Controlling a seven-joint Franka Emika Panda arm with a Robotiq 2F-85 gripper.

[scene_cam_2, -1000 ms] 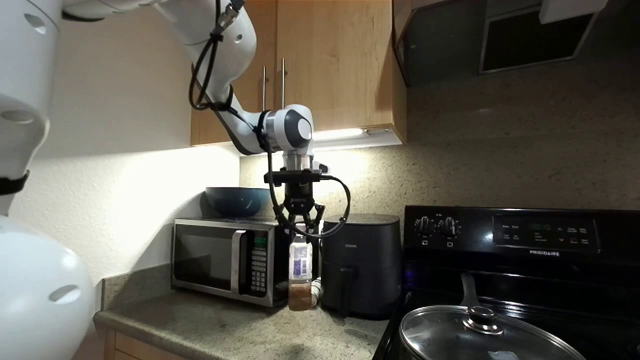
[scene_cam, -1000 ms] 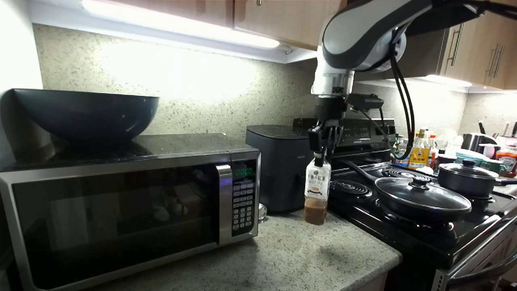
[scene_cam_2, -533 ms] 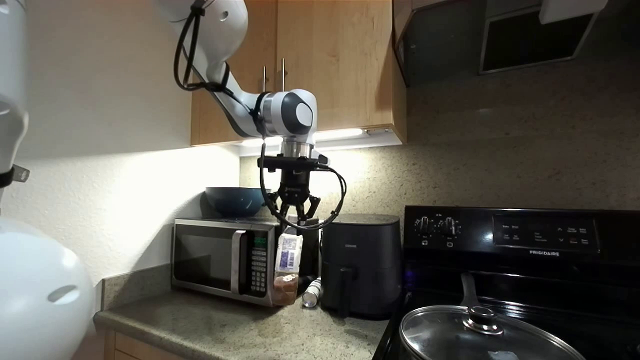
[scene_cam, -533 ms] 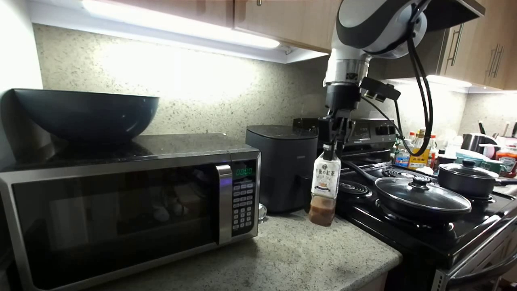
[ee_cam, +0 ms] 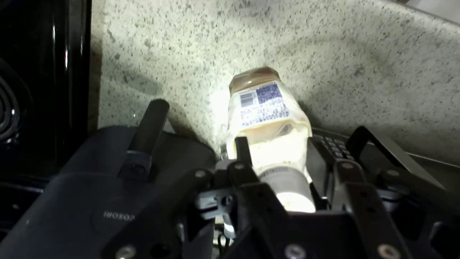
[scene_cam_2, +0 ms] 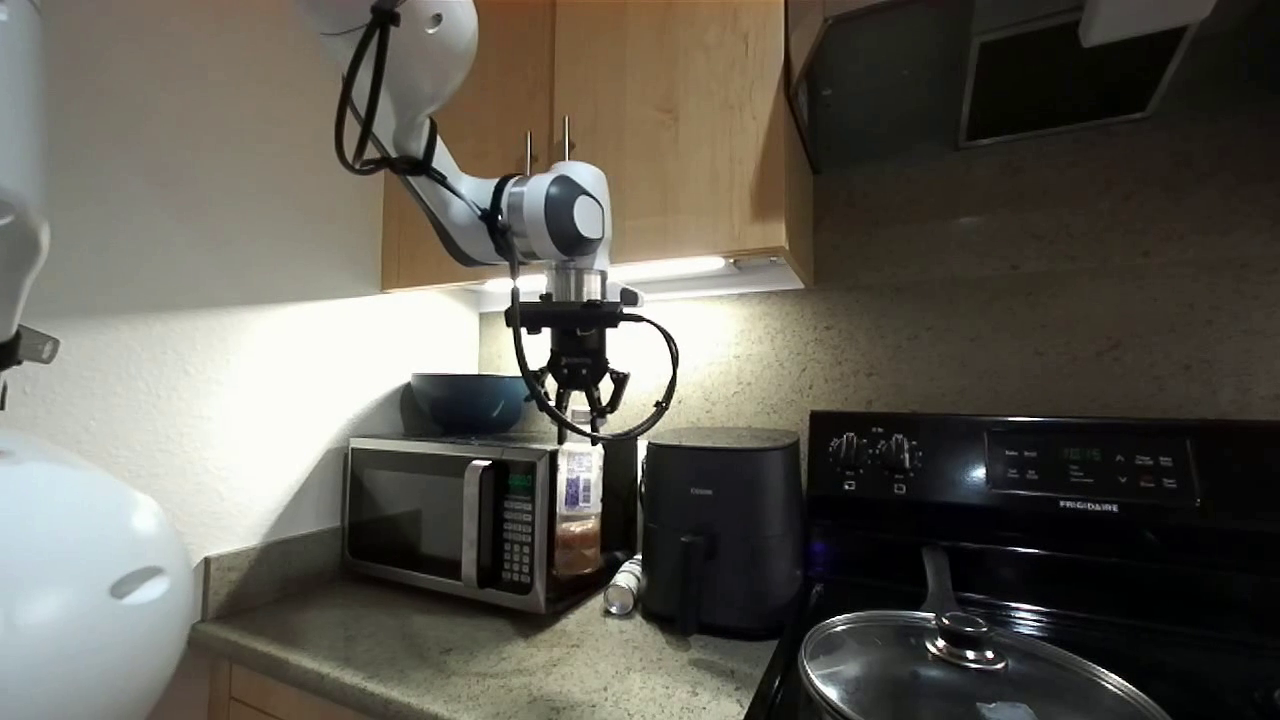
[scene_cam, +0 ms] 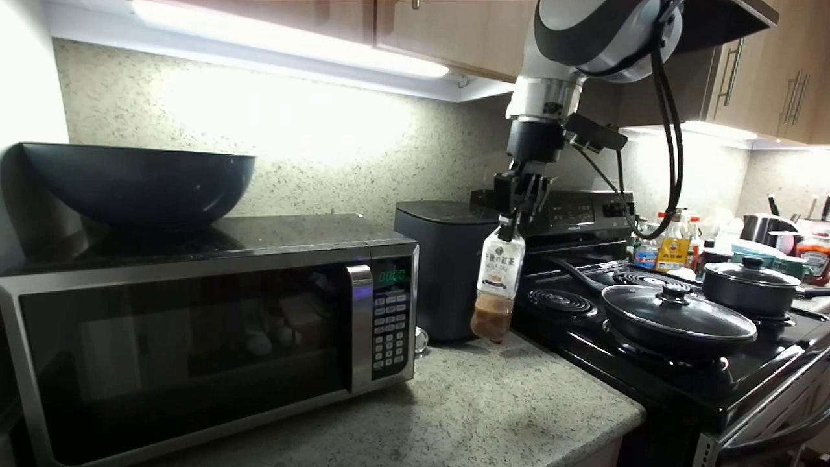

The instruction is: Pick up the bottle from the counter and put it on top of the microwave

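Bottle (scene_cam: 498, 282) (part-filled, brown) — tilted above speckled counter (scene_cam: 467, 408), near steel microwave (scene_cam: 207, 344).

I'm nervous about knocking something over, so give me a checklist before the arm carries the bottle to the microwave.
1. Grip: ok; the gripper holds the bottle by its neck end, off the counter.
2. Closure: ok; the cap shows on the bottle in the wrist view.
3. Uprightness: not ok; the bottle leans in an exterior view.
4. Height: not ok; in both exterior views the bottle's base is lower than the top of the microwave.
5. Landing spot: looks ok; the bowl stands at the end away from the button panel.
6. Headroom under the cabinet: cannot tell from these views.
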